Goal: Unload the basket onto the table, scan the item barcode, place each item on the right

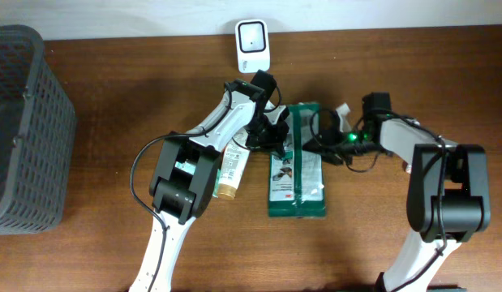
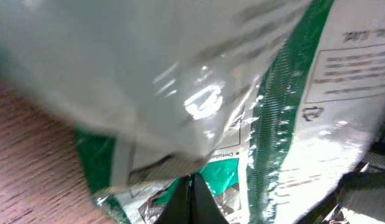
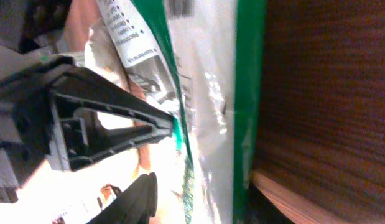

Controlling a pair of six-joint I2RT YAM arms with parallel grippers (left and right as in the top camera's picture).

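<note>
Brown wooden worktop (image 1: 396, 73) on my feed, with a big grey basket (image 1: 23, 130) parked at the left edge. The green-and-white package (image 1: 298, 174) lies flat in the middle, between both arms and just below the little white scanner (image 1: 253, 45). A cream tube (image 1: 232, 172) sits just left of the package. My left fingers (image 2: 201, 208) are clenched tight, tips right at the crinkly film. The right fingers (image 3: 148, 118) are parted at the package's right side, with the upper tip touching its green edge.
</note>
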